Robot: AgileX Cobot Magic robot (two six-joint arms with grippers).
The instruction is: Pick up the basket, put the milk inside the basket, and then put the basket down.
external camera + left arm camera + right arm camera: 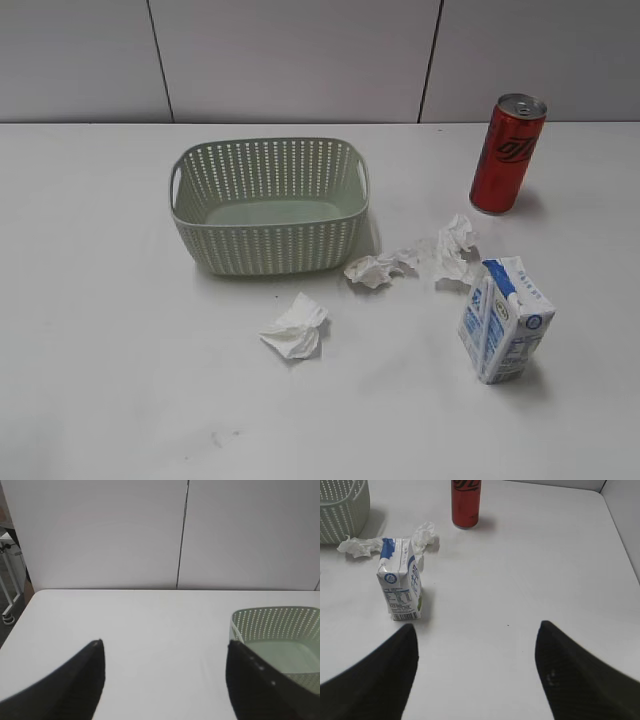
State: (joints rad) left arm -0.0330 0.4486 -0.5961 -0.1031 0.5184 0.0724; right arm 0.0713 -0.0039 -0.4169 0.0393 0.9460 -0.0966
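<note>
The pale green basket (268, 205) stands empty on the white table, left of centre at the back. It also shows at the right edge of the left wrist view (280, 635) and the top left corner of the right wrist view (342, 507). The white and blue milk carton (504, 318) stands upright at the front right, and shows in the right wrist view (401, 580). My left gripper (165, 647) is open and empty, left of the basket. My right gripper (477, 630) is open and empty, to the right of the milk. Neither arm shows in the exterior view.
A red soda can (508, 154) stands at the back right, also in the right wrist view (466, 502). Crumpled tissues lie between basket and milk (385, 266), (455, 247), and in front of the basket (296, 328). A grey panelled wall stands behind the table.
</note>
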